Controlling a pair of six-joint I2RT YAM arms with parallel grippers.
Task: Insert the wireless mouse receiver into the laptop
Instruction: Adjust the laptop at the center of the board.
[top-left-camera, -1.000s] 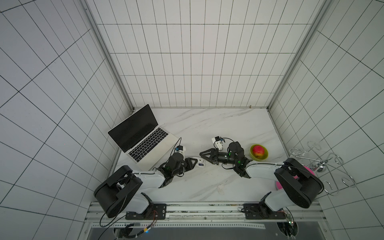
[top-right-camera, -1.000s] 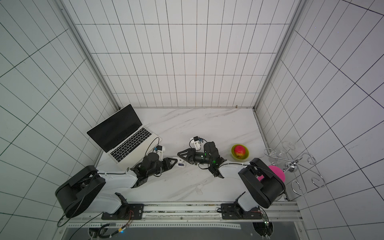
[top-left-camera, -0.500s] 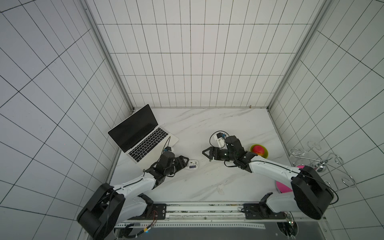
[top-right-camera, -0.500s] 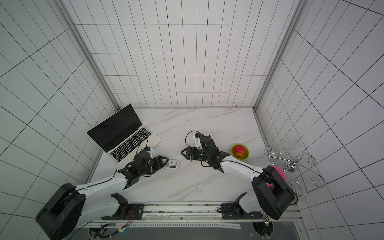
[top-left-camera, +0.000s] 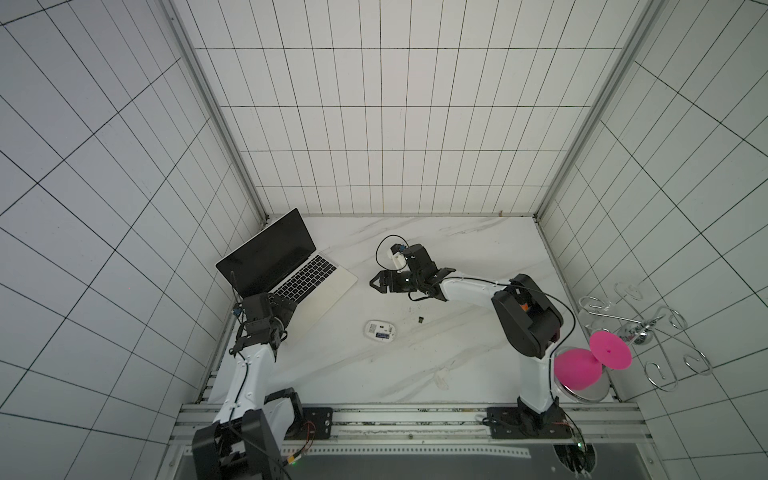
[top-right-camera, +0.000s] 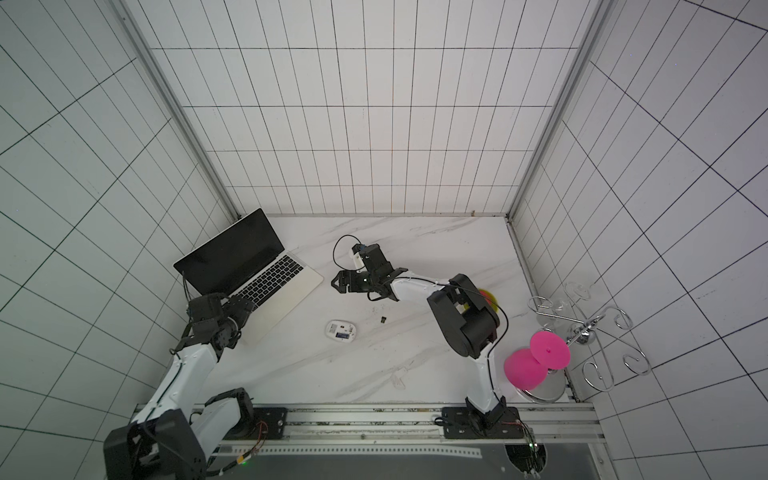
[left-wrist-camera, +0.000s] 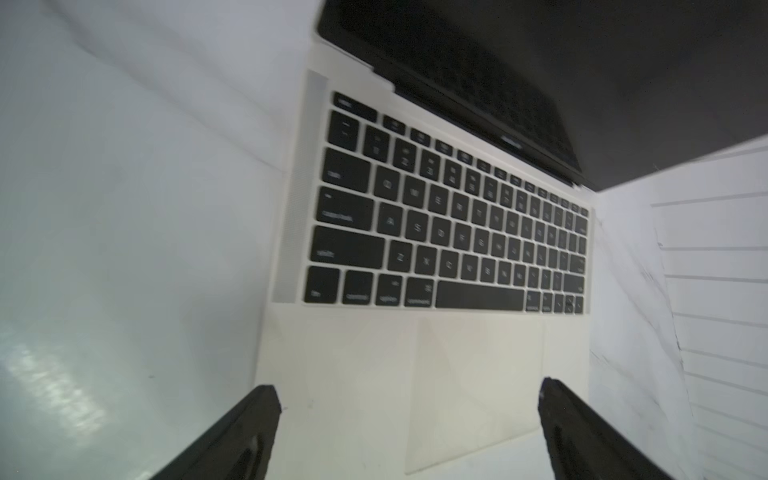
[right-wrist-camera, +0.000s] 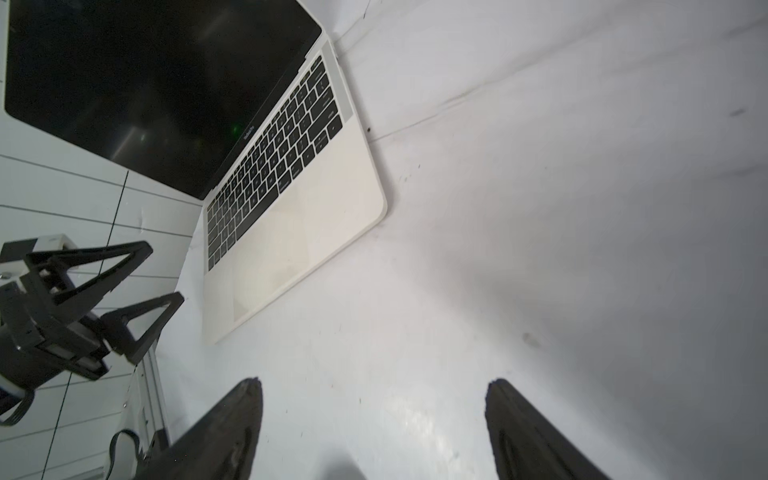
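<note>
In both top views the wireless mouse receiver (top-left-camera: 420, 319) lies loose on the marble table (top-left-camera: 457, 249). It is near the white mouse (top-left-camera: 379, 331) but not touching it, and well apart from the laptop (top-left-camera: 291, 270), which stands open on the robot's left. Neither arm holds it. The right gripper (top-left-camera: 375, 284) hangs between laptop and receiver with its fingers spread. The left gripper (top-right-camera: 243, 305) sits at the laptop's near corner.

The left wrist view is blurred. It shows the left gripper (left-wrist-camera: 409, 390) with fingers wide apart over the pale palm rest and nothing between them.

In the right wrist view the right gripper (right-wrist-camera: 374, 386) is likewise spread and empty over bare table, with the laptop ahead. The receiver is out of sight here.

The step in hand seems to be taking hold of the laptop. The next move likely calls for both grippers to close in on the laptop's sides, leaving the receiver on the table.

A second ago both grippers met, nearly closed, at the mouse in the table's middle. Since then they have opened and parted, and the left has swung over to the laptop.
</note>
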